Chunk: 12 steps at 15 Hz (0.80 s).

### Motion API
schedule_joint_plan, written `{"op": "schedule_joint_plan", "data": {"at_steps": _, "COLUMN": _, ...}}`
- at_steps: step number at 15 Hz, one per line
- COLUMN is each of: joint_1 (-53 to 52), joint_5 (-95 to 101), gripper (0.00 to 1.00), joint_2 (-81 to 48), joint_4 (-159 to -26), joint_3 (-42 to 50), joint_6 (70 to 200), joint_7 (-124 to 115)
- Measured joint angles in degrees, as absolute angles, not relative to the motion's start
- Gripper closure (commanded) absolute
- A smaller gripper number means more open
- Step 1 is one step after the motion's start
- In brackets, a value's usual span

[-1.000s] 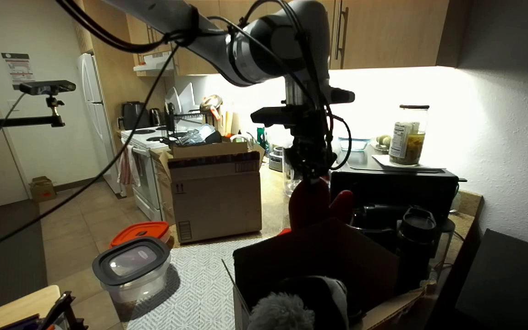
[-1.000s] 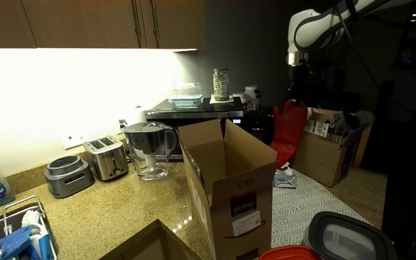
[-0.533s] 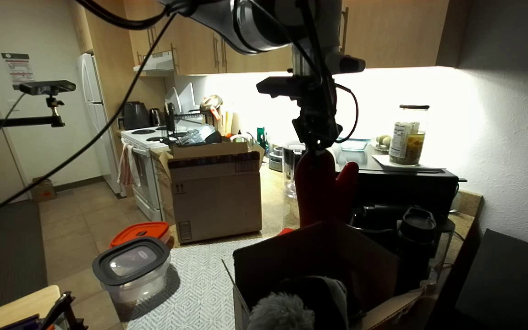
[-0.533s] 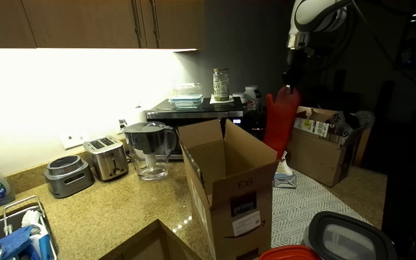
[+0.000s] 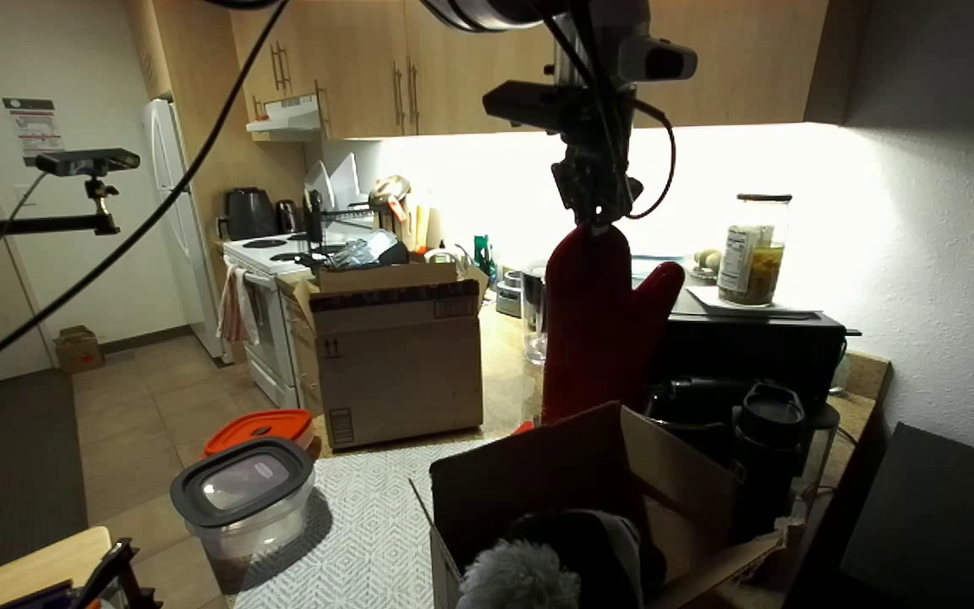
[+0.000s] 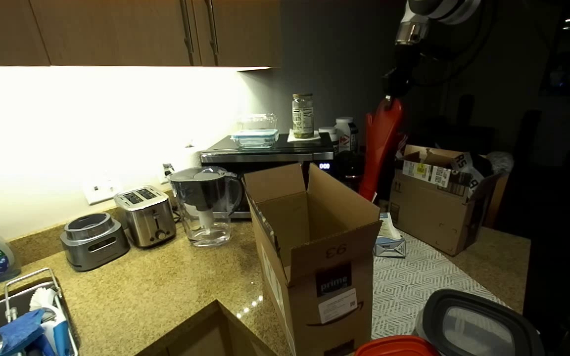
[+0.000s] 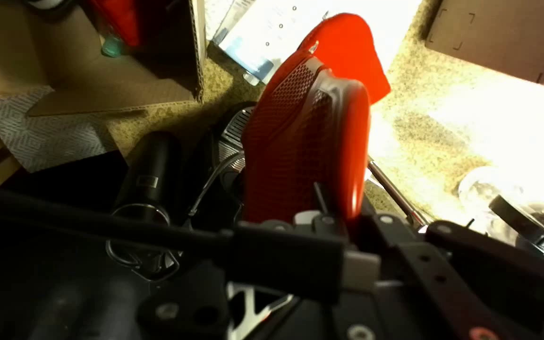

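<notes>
I hold a red mitt (image 5: 590, 321) by its tip

My gripper (image 5: 598, 223) pinches just its top, and I think that lets it dangle long with its thumb up. In an exterior view it hangs at the far side of an open box (image 5: 529, 461), and a jar (image 5: 741, 254) stands far right, with maybe food (image 5: 766, 272) inside. In the box sits something grey and fluffy (image 5: 521, 575); my wrist view shows something red (image 7: 123, 21) there too.
</notes>
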<state>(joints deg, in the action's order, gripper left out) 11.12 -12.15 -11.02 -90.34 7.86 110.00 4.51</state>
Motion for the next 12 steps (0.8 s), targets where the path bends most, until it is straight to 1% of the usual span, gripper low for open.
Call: {"op": "schedule_joint_plan", "data": {"at_steps": 12, "joint_1": 15.7, "joint_5": -24.0, "gripper": 0.98, "joint_2": -11.1, "joint_4": -80.6, "joint_3": 8.8, "joint_6": 107.3, "joint_7": 6.5}}
